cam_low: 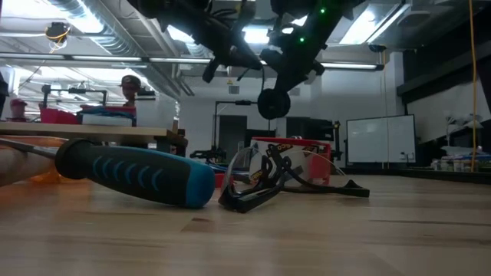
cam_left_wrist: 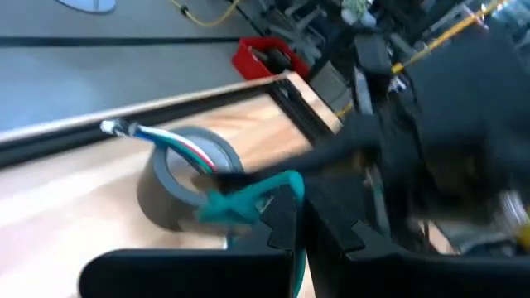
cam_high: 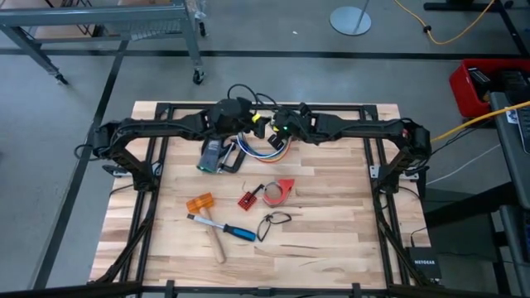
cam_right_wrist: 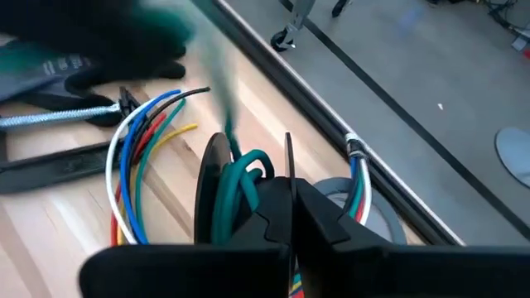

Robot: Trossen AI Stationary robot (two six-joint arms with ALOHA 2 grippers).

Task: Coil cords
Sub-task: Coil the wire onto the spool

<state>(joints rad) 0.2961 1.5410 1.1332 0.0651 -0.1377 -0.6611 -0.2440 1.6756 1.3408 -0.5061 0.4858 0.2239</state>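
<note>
The cords (cam_high: 267, 147) are a bundle of blue, white, red, yellow and green wires (cam_right_wrist: 137, 178) that rest on the table at its far middle. A teal wire (cam_left_wrist: 248, 203) rises from them. My left gripper (cam_high: 253, 124) and my right gripper (cam_high: 272, 129) meet above the bundle, both shut on this teal wire. At the right gripper the wire runs between two black discs (cam_right_wrist: 212, 194), which show as a small black round roll (cam_low: 274, 103) hanging clear of the table. One bundled wire end (cam_left_wrist: 124, 131) rests on a grey tape roll (cam_left_wrist: 178, 182). My left gripper pinches the teal wire (cam_left_wrist: 263, 199) between its two fingertips, clear of the table. The wire bends at the hold and runs on toward the right gripper. My right gripper pinches several teal loops (cam_right_wrist: 247, 175) at its fingertips, slanting down from the table's right. The loops sit between the two black discs, and a blurred teal strand (cam_right_wrist: 222, 91) leads off toward the left gripper.
A glove (cam_high: 217, 156) lies left of the cords. Nearer the front lie an orange block (cam_high: 199, 203), a blue-handled tool (cam_high: 225, 230), a red tape roll (cam_high: 279, 192), a small red part (cam_high: 247, 199) and a pair of black-framed glasses.
</note>
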